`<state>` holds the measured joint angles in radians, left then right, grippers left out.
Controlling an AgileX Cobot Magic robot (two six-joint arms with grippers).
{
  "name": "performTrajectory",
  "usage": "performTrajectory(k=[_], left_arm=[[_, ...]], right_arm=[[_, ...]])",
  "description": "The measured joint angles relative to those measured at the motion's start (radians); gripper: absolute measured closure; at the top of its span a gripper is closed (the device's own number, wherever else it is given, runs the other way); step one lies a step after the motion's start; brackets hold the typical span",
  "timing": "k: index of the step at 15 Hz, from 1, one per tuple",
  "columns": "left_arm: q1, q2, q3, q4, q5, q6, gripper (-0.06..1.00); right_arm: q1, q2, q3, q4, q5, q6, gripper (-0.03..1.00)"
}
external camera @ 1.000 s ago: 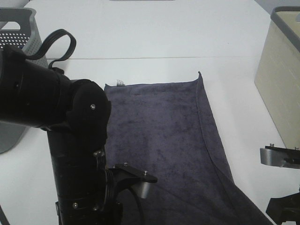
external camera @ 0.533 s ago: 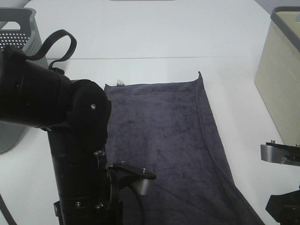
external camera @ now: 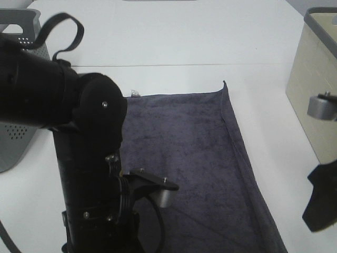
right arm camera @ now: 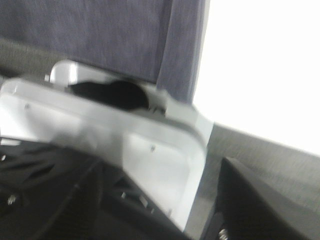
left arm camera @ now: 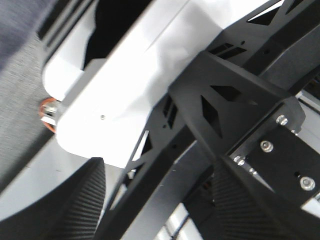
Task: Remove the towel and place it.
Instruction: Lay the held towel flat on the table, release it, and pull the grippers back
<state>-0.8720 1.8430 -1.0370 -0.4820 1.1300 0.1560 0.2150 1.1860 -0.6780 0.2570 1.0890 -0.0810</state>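
Towel [external camera: 195, 153] flat, left arm [external camera: 84, 174] hiding its edge, grey basket [external camera: 13, 147], beige basket [external camera: 310, 79]

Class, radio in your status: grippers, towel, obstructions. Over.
Left gripper open, right gripper open. Towel spread flat on table, ungripped. Left arm hides its left edge.

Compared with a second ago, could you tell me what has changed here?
The right arm has moved up the high view; the left arm shifted slightly, its cable loop swinging left. The towel stays spread flat, its near right edge drawn in slightly. The grey basket and beige basket stayed put.
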Motion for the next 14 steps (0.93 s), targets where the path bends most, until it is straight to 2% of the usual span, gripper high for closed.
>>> performTrajectory(k=[1,3,4,6,10,14], left_arm=[[0.0,-0.007,-0.021,0.034,0.01,-0.016,0.36],[0.008,-0.016,-0.104,0.175,0.043,-0.101,0.36],[0.03,-0.016,-0.143,0.22,0.061,-0.129,0.36],[0.105,-0.016,-0.201,0.253,0.069,-0.145,0.36],[0.317,-0.016,-0.279,0.292,0.063,-0.149,0.36],[0.464,-0.016,-0.283,0.317,-0.025,-0.149,0.35]], right_arm=[[0.0,-0.001,-0.025,-0.01,-0.005,0.0,0.31],[0.0,-0.001,-0.115,-0.055,-0.033,0.0,0.31],[0.0,-0.001,-0.149,-0.073,-0.051,0.0,0.31],[0.0,0.011,-0.196,-0.094,-0.065,0.0,0.31],[0.0,0.151,-0.264,-0.115,-0.118,-0.008,0.31],[0.0,0.324,-0.307,-0.129,-0.263,-0.047,0.31]])
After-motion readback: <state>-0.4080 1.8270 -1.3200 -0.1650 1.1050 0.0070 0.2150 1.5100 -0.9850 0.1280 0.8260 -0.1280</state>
